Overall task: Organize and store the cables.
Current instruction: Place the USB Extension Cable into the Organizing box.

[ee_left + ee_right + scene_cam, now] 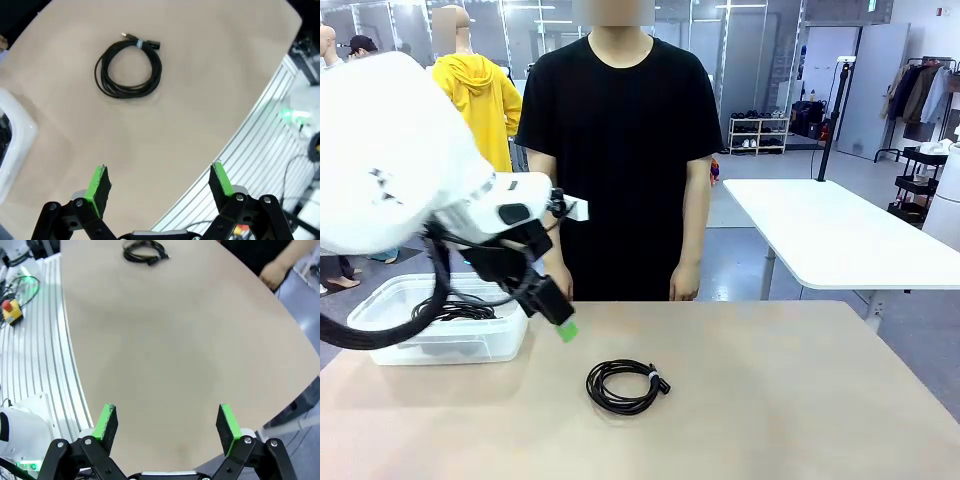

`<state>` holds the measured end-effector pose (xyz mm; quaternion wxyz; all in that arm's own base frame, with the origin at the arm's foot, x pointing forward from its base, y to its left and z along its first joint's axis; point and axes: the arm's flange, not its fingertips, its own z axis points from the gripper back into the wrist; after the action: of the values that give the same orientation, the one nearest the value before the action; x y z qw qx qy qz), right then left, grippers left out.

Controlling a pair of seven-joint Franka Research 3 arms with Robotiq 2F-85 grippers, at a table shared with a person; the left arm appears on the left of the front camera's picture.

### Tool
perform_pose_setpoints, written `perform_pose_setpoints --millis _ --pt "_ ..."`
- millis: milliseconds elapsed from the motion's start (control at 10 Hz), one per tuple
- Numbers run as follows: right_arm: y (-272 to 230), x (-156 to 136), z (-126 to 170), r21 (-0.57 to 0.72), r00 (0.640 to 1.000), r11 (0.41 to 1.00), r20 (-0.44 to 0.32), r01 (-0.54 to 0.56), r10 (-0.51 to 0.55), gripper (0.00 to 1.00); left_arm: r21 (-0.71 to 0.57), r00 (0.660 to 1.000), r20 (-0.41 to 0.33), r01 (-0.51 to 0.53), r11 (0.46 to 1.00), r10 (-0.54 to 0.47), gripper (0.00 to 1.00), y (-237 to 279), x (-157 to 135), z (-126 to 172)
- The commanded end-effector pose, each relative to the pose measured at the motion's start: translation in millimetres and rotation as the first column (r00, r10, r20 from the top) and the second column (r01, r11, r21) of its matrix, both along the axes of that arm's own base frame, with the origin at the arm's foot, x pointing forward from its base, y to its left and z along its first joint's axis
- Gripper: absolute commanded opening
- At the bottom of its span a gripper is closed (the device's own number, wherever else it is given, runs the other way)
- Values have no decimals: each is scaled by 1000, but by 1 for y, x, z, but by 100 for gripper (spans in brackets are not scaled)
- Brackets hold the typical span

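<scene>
On the table point(800, 400), 1 coil point(626, 385) waits; left gripper point(159, 184) jaws released, so drop straight over its rim.

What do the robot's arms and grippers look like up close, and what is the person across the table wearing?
The left arm is a bulky, rounded white shell with a thick black hose looping beneath it. The left gripper and right gripper are alike: black jointed linkages with two fingers tipped in bright green pads. The person wears a plain black short-sleeved T-shirt.
</scene>
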<state>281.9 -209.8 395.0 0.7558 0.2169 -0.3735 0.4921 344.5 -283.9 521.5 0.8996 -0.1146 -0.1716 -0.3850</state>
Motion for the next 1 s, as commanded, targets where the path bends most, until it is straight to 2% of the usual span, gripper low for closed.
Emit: perform_pose_setpoints --millis 0,100,200,900 --pt "14 -19 -29 82 997 994 36 -68 65 100 -36 995 14 -103 994 103 100 -16 11 -10" --pt "0 0 0 0 1000 1000 0 0 0 100 -44 991 19 -130 991 131 100 -7 14 -11" --pt "0 0 0 0 1000 1000 0 0 0 100 -19 999 -11 -49 999 49 100 -9 8 -11" --pt "0 0 0 0 1000 1000 0 0 0 100 -37 998 -12 -67 997 66 100 -13 10 -12"
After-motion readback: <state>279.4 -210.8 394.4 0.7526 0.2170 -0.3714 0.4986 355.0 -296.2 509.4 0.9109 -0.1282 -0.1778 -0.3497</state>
